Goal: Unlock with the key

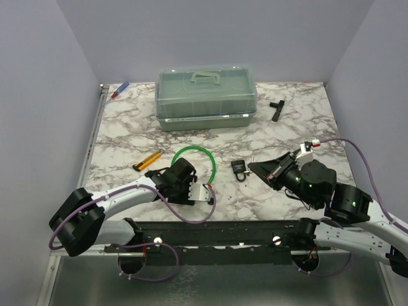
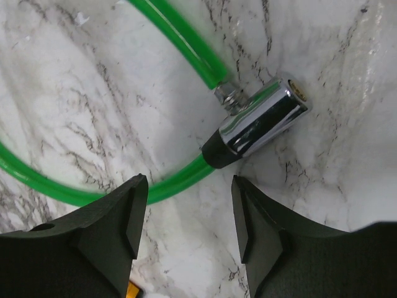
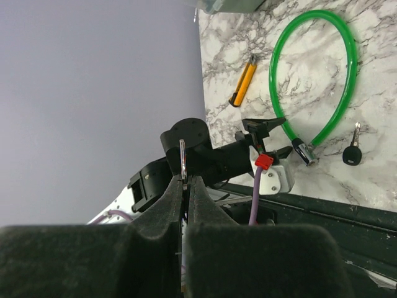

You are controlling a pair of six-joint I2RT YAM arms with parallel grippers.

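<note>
The right tool (image 3: 185, 181) is gripping the key (image 3: 182, 160). Its two fingers are pressing flat together, and only the thin silver blade is showing, sticking up from between the tips. The head is hiding inside the grip. In the overhead view this tool is reaching leftward over the marble worktop (image 1: 299, 131). It is sitting just beside the small black padlock (image 1: 239, 168), which is lying loose between it and the green cable lock (image 2: 186, 47).

The left tool (image 2: 188, 184) is standing open with its jaws spread wide, and is hanging low over the cable lock's chrome barrel (image 2: 260, 124). The barrel is lying just past the fingertips, apart from them, and its brass-coloured end face is pointing to the upper right in the left wrist view. One end of the green cable is entering a black collar on the barrel. The other end is plugging into the barrel's side through a small metal pin.

At the far middle of the worktop a translucent green box (image 1: 207, 95) is sitting with its lid down and a handle lying flat on top. Its walls are clouding the inside, so I cannot tell what it is holding. A black T-shaped piece (image 1: 276, 108) is lying to its right, and a red-and-blue pen (image 1: 120, 90) is lying at the far left corner. An orange-and-black cutter (image 1: 146, 160) is lying just left of the cable loop.
</note>
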